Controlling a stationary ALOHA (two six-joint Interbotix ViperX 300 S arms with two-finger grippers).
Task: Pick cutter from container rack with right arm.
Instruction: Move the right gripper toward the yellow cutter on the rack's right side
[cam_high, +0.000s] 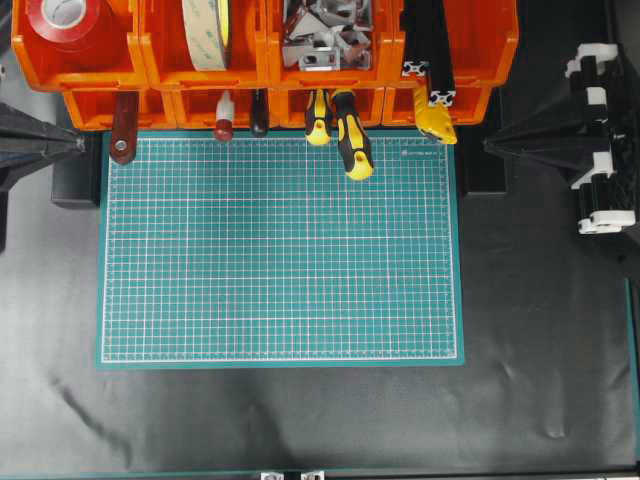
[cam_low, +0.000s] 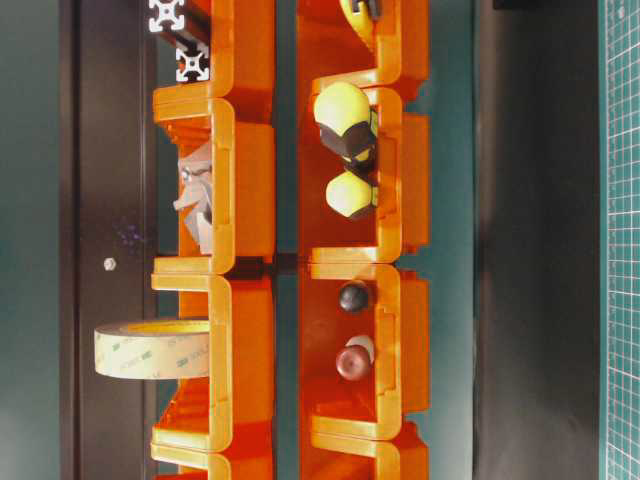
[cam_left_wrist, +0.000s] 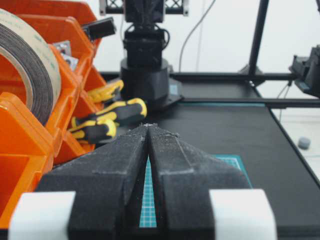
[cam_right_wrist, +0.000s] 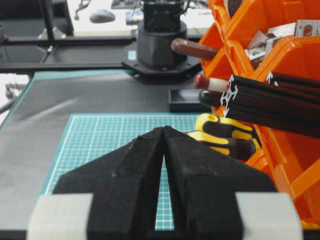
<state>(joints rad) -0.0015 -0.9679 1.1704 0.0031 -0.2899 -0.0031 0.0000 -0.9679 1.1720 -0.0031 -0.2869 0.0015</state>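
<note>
Cutter at 1 o'clock on mat, protruding from lower-right rack bin. Right fingers clenched, empty: release, align along ribbed body, avoid screwdrivers beside.

Both arms sat drawn back at the side edges of the overhead frame, the left arm at the upper left and the right arm at the upper right, each pointing inward toward the centre. The left gripper had its black jaws pressed together, tips meeting, nothing between them. The right gripper was likewise closed and empty, its tips touching in the lower middle of its wrist view.
</note>
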